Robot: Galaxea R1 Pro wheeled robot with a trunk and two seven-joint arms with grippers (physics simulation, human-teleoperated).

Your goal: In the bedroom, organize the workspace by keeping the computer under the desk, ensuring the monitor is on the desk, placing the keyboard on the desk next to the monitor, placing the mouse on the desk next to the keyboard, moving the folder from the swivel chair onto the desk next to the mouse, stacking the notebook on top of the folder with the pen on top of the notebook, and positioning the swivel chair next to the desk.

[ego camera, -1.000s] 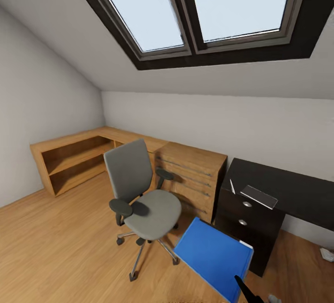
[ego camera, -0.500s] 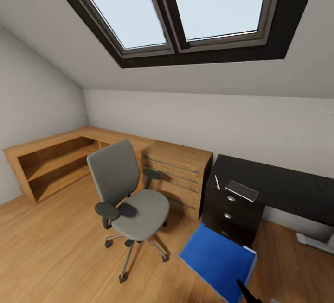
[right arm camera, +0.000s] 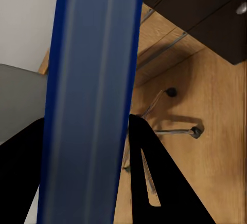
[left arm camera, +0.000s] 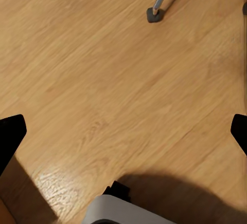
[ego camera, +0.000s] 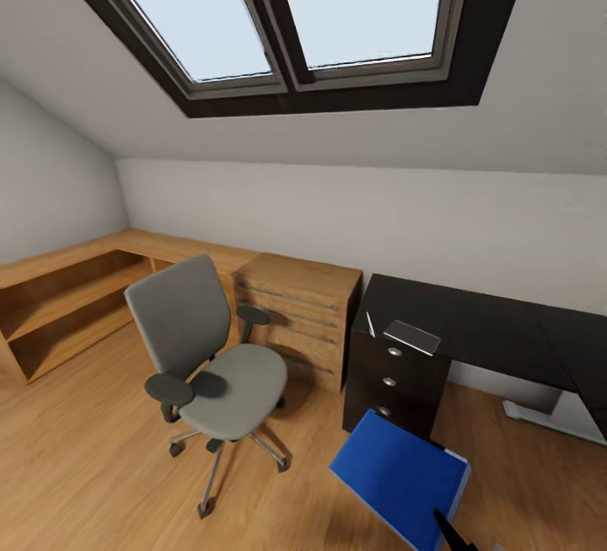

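Folder (ego camera: pixel 400 477) hangs in my right gripper (right arm camera: pixel 128 147), fingers pinched on its edge, below the bench (ego camera: pixel 472 323) and its drawer unit (ego camera: pixel 389 382). I judge it light, stiff and slick, so an edge pinch may let it swing; a deeper hold near the spine seems safer. My left gripper (left arm camera: pixel 123 131) is spread wide, holding nothing, over the floor (left arm camera: pixel 103 80). Notebook (ego camera: pixel 411 336) and pen (ego camera: pixel 370 324) lie on the bench.

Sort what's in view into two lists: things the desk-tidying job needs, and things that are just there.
Part of the job:
bright blue flat folder, held in the right gripper
grey swivel chair
black-topped desk
thin dark notebook on the desk
white pen beside it

Just there:
light-wood cabinet
low wooden shelf unit
dark-framed skylight
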